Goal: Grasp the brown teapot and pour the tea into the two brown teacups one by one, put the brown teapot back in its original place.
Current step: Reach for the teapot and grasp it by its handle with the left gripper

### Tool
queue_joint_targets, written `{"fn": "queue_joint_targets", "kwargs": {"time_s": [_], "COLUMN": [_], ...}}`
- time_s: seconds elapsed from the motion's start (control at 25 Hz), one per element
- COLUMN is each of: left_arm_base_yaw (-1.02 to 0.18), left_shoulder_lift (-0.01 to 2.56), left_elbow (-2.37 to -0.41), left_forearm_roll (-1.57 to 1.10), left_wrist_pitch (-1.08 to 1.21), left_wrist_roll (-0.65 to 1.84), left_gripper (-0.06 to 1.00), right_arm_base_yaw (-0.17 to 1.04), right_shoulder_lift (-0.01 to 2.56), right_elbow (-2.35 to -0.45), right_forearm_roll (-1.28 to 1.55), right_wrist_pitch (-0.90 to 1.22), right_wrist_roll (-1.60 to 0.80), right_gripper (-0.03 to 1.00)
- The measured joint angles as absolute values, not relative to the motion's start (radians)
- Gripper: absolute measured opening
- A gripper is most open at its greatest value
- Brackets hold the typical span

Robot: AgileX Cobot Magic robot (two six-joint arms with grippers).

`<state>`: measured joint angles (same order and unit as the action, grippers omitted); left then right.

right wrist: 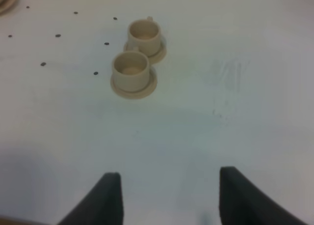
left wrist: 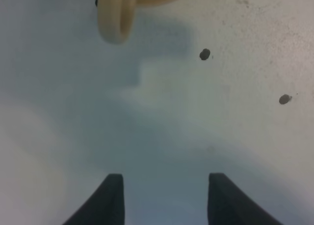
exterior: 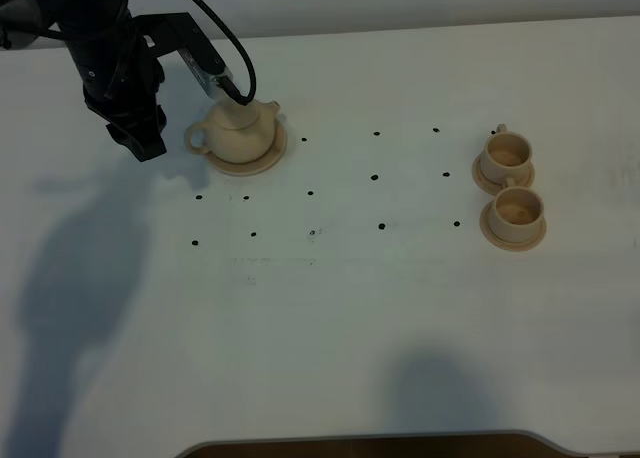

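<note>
The teapot (exterior: 240,133) sits on its saucer (exterior: 246,168), just ahead of the left end effector (exterior: 143,141). Its loop handle (left wrist: 115,18) is turned toward the fingers (left wrist: 114,195) but stays apart from them. What the pot holds cannot be seen. Well beyond it from that end effector, each on its own small saucer, stand the far cup (exterior: 505,155) and the near cup (exterior: 515,210), side by side with their saucers almost touching. They lie well ahead of the right end effector (right wrist: 170,173). Their insides show plain tan, and I cannot tell whether either holds tea. Black dots (exterior: 375,177) mark the surface (exterior: 350,308) between pot and cups. The black left arm bends down, its end effector low over the surface, released, fingers spread with nothing between them. The right end effector is likewise spread and empty above bare surface.
</note>
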<state>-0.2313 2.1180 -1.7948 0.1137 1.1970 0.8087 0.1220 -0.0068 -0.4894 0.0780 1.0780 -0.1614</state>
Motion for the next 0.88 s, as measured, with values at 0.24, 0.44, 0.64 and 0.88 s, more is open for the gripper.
{"fn": "queue_joint_targets", "kwargs": {"time_s": [0.24,0.44,0.64,0.88], "left_arm_base_yaw": [-0.231,-0.234,-0.253,-0.285], "left_shoulder_lift": [2.118,2.118,2.12,2.155], "left_elbow": [-1.795,-1.795,-1.795,-1.808], "left_forearm_roll": [0.103,0.033,0.014,0.015], "left_wrist_pitch": [1.197,1.197,1.197,1.197], "left_wrist_roll": [0.797,0.739,0.65,0.587], "left_gripper": [0.41,0.41,0.41,0.41], "right_arm_base_yaw": [0.122,0.122,0.122,0.122], "right_shoulder_lift": [-0.007,-0.007,-0.007,-0.007], "right_elbow": [-0.489,-0.489,-0.489,-0.489], "right_forearm_roll": [0.078,0.078,0.078,0.078], "right_wrist_pitch": [1.078,1.078,1.078,1.078], "right_wrist_roll": [-0.161,-0.161,-0.161,-0.161], "right_gripper": [0.44,0.44,0.44,0.44]}}
